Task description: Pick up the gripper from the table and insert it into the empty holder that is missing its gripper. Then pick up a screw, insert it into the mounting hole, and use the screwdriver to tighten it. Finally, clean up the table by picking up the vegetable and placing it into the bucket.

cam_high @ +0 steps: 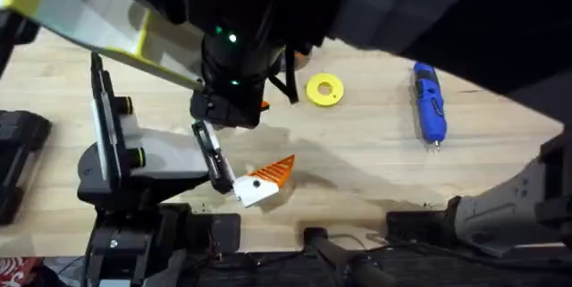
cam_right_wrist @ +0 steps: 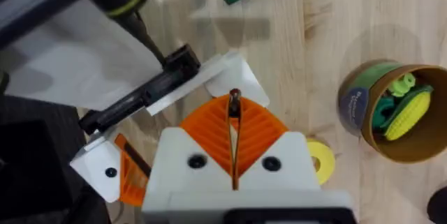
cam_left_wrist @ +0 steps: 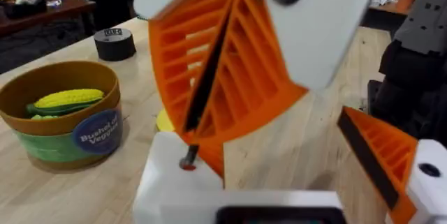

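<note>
The screw (cam_right_wrist: 234, 98), pinched between the right tool's (cam_right_wrist: 232, 123) closed pads, may slip or tilt over the holder (cam_right_wrist: 209, 77) and drop onto the tabletop (cam_right_wrist: 307, 63); left tool's (cam_left_wrist: 293, 133) pads stand apart.

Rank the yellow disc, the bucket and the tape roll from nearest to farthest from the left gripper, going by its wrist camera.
From the left gripper:
1. Disc: nearest, just past the fingers, mostly hidden.
2. Bucket: farther out on the table, off to one side.
3. Tape roll: farthest, beyond the bucket.
</note>
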